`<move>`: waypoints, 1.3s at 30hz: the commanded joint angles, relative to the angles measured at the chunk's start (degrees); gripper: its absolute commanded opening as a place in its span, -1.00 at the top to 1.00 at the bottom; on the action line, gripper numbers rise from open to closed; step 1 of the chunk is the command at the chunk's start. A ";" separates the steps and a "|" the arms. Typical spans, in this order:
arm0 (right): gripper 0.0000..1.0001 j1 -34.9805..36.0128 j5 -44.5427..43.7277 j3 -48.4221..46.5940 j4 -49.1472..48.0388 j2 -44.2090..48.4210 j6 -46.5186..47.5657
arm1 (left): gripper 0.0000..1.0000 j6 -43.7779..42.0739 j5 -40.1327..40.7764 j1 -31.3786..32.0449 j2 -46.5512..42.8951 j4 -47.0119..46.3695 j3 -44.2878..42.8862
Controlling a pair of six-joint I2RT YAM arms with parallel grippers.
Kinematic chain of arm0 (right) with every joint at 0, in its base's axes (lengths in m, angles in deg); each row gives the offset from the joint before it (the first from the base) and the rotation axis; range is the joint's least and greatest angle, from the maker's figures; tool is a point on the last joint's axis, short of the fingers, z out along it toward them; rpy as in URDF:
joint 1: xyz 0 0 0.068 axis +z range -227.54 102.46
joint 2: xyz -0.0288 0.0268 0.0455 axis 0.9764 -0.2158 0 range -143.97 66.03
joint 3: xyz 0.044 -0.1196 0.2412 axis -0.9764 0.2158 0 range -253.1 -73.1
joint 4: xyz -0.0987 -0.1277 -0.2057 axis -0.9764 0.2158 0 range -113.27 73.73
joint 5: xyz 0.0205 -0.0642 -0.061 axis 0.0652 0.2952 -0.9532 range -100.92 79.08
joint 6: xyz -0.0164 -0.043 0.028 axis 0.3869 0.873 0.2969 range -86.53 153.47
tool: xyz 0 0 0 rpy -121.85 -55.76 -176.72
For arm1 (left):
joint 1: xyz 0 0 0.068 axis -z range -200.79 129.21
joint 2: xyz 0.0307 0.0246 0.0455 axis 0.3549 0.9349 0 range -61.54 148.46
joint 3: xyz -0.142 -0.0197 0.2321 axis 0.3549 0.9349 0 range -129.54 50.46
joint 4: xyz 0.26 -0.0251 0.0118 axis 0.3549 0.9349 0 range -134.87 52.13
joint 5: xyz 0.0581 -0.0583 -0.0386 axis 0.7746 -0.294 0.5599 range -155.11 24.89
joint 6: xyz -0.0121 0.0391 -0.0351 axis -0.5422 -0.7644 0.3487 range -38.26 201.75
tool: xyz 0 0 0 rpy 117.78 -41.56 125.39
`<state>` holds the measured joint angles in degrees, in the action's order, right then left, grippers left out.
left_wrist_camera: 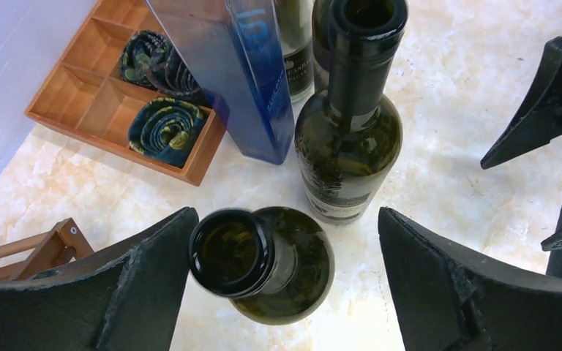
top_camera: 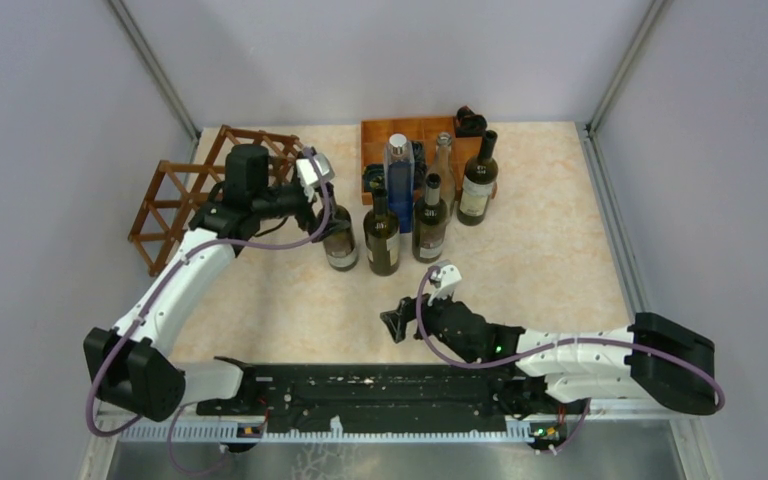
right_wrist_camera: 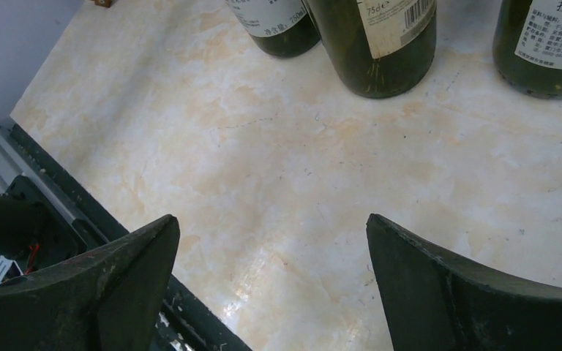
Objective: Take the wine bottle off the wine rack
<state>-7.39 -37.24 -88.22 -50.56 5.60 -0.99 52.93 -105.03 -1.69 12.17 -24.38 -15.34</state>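
The left gripper hangs over the wine bottle, and from above its fingers are lost behind wrist and cable. The wrist view settles it: jaws spread wide, one rough black finger right beside the dark glass mouth, the other well clear, nothing clamped. The wine bottle stands upright on the marbled table, just beside the wine rack and off its thin slats; the label is too dim to read. Only a corner of the rack's reddish wood shows at the wrist. The right gripper is low over the table, fingers wide apart, holding nothing. Behind, a blue square bottle hides part of the wooden tray.
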 commanded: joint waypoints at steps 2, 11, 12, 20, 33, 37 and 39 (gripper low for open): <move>-0.97 0.69 -2.97 -3.25 1.71 2.98 1.13 | -0.97 1.24 -1.75 -0.02 -2.66 0.79 -0.93; -0.97 0.58 -15.68 -6.43 18.56 16.47 2.96 | -0.97 10.01 0.68 -6.46 -2.61 7.49 -8.75; -0.97 0.60 -18.31 -6.61 21.91 19.06 2.63 | -0.97 10.75 1.82 -7.86 -3.99 5.96 -6.98; -0.97 0.00 -42.08 -9.97 63.19 42.76 -17.06 | -0.97 15.25 6.81 -16.47 -12.69 -3.07 12.58; -0.97 -10.29 -47.82 -10.68 49.68 31.23 -4.09 | -0.97 11.95 7.06 -23.85 -14.80 -19.25 33.49; -0.97 -30.49 -24.26 -7.82 33.48 27.12 4.93 | -0.97 12.29 7.13 -24.86 -13.88 -25.16 36.73; -0.97 -38.94 -18.53 -7.40 30.72 24.77 4.93 | -0.97 12.13 7.27 -25.20 -13.46 -27.99 38.01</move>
<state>-34.32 -70.93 -95.58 -7.20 32.40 -0.75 65.45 -97.69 -25.98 -1.62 -43.17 20.42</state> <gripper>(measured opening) 0.985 0.987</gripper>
